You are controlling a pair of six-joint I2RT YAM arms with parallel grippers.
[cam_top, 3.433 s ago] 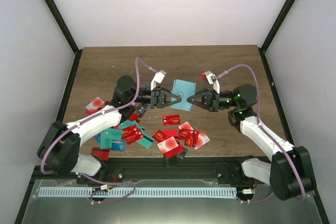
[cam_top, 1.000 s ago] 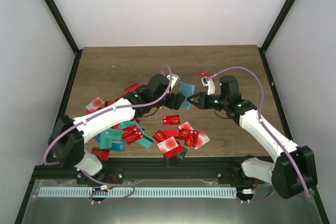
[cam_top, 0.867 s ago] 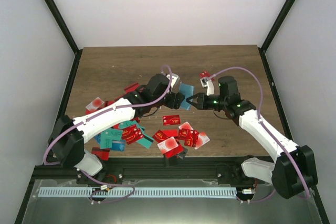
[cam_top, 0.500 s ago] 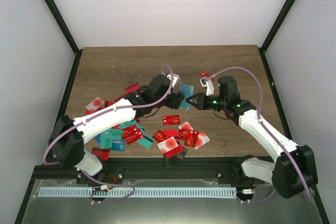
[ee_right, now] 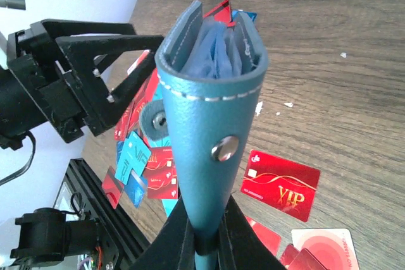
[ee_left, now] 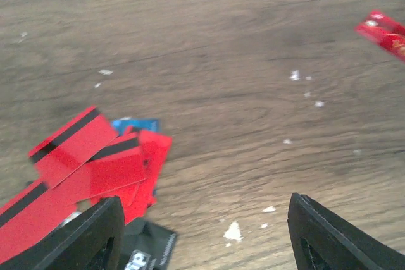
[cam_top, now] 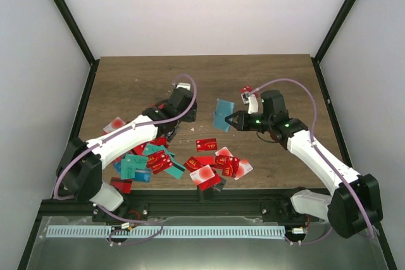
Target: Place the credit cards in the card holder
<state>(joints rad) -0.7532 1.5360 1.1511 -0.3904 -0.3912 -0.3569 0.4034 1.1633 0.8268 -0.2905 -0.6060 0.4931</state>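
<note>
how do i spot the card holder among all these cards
Over the wooden table, find the right arm's tool near the middle. The card holder is the teal-blue folded wallet pinched in it; unlike the thin flat cards lying nearby, it is thick, stitched, with a metal snap.

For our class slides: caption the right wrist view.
Right gripper pinches the teal card holder above scattered red cards, left gripper open nearby.

"VIP" in gold lettering on red card (ee_right: 279,193), flat on surface (ee_right: 342,93) just right of card holder (ee_right: 212,118). Silver-white chip mark, partly cut off, on dark card (ee_left: 144,250) in left wrist view. Other card markings too small to read.
</note>
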